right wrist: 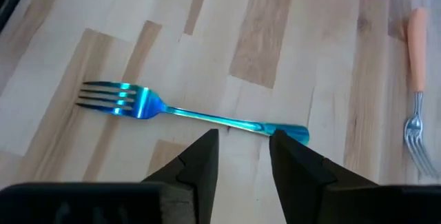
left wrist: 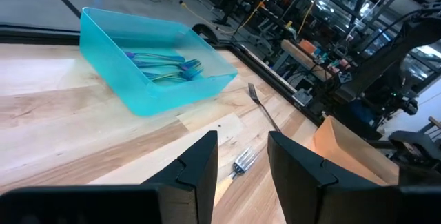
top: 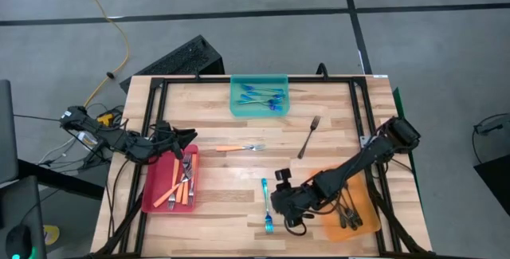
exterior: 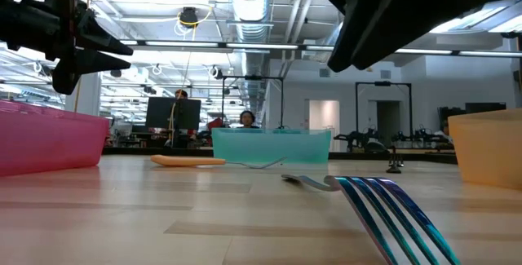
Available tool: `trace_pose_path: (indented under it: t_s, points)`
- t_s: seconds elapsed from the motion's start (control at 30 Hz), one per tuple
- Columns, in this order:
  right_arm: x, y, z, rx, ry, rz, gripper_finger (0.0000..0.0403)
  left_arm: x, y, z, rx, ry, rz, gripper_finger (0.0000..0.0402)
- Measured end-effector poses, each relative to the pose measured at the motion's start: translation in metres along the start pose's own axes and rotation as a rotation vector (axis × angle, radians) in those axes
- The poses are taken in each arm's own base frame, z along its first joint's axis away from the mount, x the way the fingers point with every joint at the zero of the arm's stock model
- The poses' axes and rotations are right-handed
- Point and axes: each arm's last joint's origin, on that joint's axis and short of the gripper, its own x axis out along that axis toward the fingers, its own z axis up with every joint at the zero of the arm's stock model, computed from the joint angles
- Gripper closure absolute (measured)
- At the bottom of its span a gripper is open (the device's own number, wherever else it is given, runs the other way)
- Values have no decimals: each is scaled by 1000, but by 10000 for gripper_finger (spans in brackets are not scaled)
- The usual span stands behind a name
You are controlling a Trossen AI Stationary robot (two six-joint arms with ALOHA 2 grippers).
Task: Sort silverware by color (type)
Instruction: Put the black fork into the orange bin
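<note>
No writing shows on the blue fork [right wrist: 186,112] below the right end effector [right wrist: 242,156].

Bright, even light falls from long ceiling strip lamps [exterior: 269,49] — they glare white in the low view. Shadows on the wooden table [top: 239,107] are soft and short. From table height the blue fork [exterior: 391,212] up close is clear. In the right wrist view the orange-handled fork [right wrist: 415,86] blurs at the edge — washed pale.

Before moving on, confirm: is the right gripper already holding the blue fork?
No: the blue fork lies flat on the table, beyond the right gripper's open, empty fingers.
</note>
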Motion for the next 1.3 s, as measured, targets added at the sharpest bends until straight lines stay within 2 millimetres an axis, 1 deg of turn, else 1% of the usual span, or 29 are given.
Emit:
trace_pose_path:
  t_s: [0.07,0.13,0.23,0.3,0.37,0.5,0.57,0.67,0.77,0.83,0.9,0.97,1.03,1.1,1.2,1.23,1.3]
  points:
    - [0,0,0,-1,-1,-7,237,0,0,0,-4,0,0,289]
    - [0,-3,-1,29,7,-60,230,0,0,0,-8,0,0,289]
    - [2,-11,-4,91,28,-151,225,0,0,0,-9,0,0,289]
    - [3,-20,-6,167,49,-215,225,0,0,0,-9,0,0,289]
    - [2,-33,-9,250,119,-270,230,0,0,0,-10,0,0,289]
    - [-11,-71,-16,462,315,-406,245,0,0,0,-10,0,0,289]
    - [-16,-89,-26,533,433,-483,252,0,0,0,-10,0,0,289]
    - [-24,-113,-41,590,596,-571,261,0,0,0,-11,0,0,289]
    - [-32,-136,-59,641,699,-627,265,0,0,0,-13,1,-2,289]
    - [-35,-149,-71,696,694,-637,265,0,0,0,-13,4,-5,289]
    - [-42,-158,-85,758,670,-633,262,0,0,0,-12,5,-4,289]
    - [-49,-164,-102,836,612,-622,257,0,0,0,-12,5,-4,289]
    - [-54,-169,-120,972,522,-603,252,0,0,-1,-6,9,-1,289]
    - [-54,-173,-136,1104,443,-538,247,0,1,-1,-5,9,0,289]
    - [-54,-177,-156,1225,379,-399,240,0,1,-1,-1,10,0,289]
    - [-54,-179,-160,1244,364,-378,238,0,1,-1,3,10,1,289]
    - [-54,-181,-167,1285,346,-389,237,0,1,-1,7,13,4,289]
